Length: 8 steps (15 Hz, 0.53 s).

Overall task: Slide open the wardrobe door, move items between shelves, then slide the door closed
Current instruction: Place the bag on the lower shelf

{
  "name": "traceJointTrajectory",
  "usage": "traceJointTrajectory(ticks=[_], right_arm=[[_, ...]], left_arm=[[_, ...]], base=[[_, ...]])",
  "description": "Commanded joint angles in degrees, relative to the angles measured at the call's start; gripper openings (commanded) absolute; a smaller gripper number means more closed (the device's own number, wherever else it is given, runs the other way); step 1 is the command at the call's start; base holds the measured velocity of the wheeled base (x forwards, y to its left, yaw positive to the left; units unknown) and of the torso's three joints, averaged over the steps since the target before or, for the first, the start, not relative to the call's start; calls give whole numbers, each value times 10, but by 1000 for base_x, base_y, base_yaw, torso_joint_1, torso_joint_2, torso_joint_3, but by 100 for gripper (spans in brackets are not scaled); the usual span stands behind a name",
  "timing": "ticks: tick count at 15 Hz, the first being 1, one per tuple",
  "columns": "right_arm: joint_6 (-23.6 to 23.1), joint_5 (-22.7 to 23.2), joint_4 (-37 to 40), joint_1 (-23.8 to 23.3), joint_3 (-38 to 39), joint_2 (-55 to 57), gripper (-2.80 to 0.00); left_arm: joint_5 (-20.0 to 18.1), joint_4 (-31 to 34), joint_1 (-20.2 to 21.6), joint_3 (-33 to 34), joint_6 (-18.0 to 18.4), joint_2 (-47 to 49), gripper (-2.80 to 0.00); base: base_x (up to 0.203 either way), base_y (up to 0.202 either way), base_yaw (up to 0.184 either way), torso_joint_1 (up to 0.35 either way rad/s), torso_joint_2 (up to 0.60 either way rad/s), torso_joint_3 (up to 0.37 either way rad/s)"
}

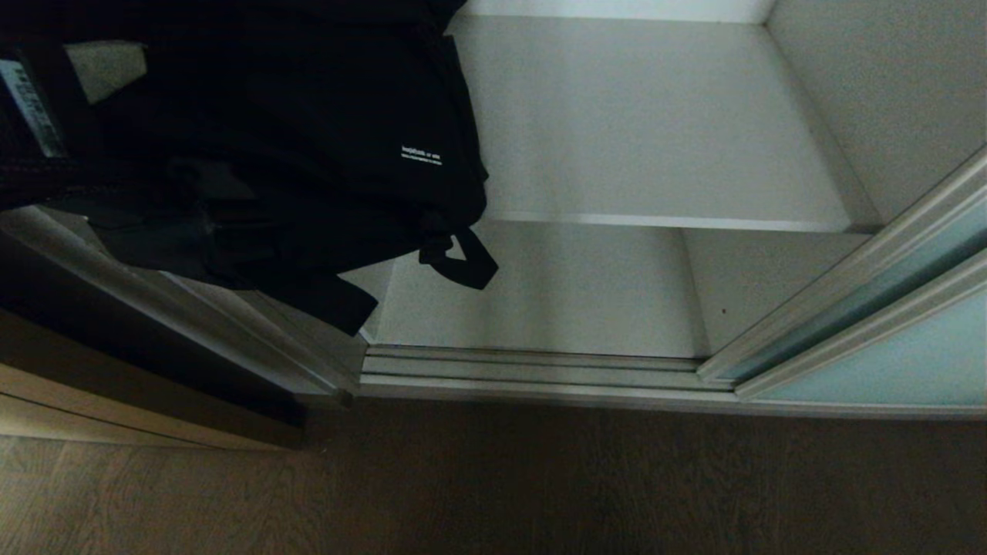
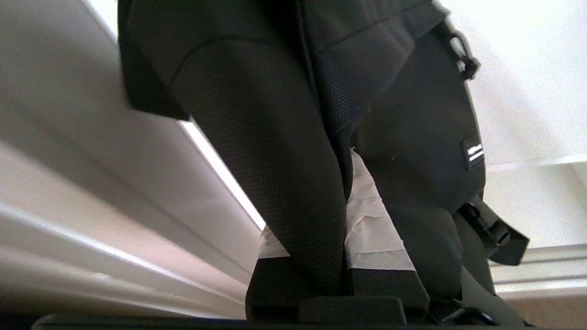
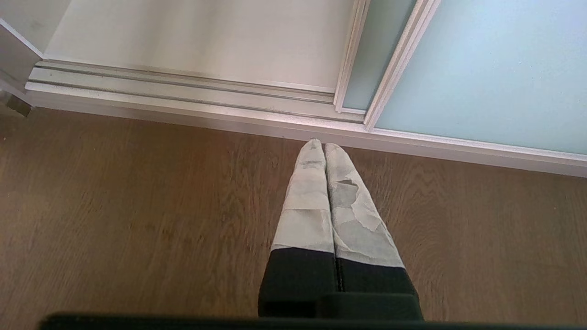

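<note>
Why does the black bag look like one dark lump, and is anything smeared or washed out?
Head view: dim, so the black backpack loses its folds against the pale shelves. Left wrist view: the wardrobe frame beside the bag is streaked with blur and the wall behind glares white. Right wrist view: evenly lit, sharp floor grain.

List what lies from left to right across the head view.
Tan wooden panel → black fabric backpack → white-grey wardrobe shelf → frosted pale blue-green glass sliding door.
</note>
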<state>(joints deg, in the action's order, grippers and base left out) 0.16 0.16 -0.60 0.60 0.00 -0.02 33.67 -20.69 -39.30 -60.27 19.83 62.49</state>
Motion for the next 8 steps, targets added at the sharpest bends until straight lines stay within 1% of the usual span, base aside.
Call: traceJointTrajectory(ticks=[1, 3, 4, 6, 8], right_arm=[[0, 0, 0, 0, 0, -2, -280], [0, 0, 0, 0, 1, -2, -280], [0, 0, 0, 0, 0, -2, -280], [0, 0, 0, 0, 0, -2, -280], [0, 0, 0, 0, 0, -2, -280]], left_arm=[[-1, 0, 4, -17, -2, -15, -280], [7, 7, 7, -37, -2, -1, -280], [12, 6, 19, -36, 1, 1, -280], [16, 5, 40, -19, 3, -2, -280], [14, 0, 75, 9, 6, -15, -280]], base=[[0, 0, 0, 0, 0, 0], [0, 0, 0, 0, 0, 0], [0, 0, 0, 0, 0, 0], [0, 0, 0, 0, 0, 0], [0, 0, 0, 0, 0, 0]])
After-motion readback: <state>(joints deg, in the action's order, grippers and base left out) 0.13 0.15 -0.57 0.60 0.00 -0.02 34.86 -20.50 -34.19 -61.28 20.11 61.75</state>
